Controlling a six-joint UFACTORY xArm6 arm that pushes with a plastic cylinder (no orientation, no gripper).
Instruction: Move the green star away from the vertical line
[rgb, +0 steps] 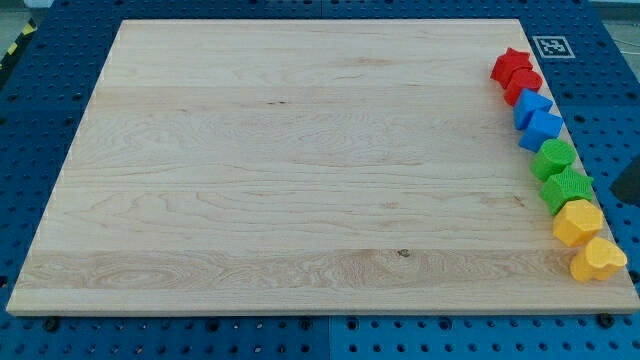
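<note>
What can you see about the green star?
The green star is a small chunky block with pointed edges, plain matte green. It lies flat at the wooden board's right edge, second green one down in the line of blocks. Another green block touches it above, a yellow block below. My tip is partly visible just right of the star.

Single camera: set high, looking obliquely down on the wooden board (300, 170) from its near edge, whole board framed. My tip partly in view at the frame's right edge, just right of the green star.
</note>
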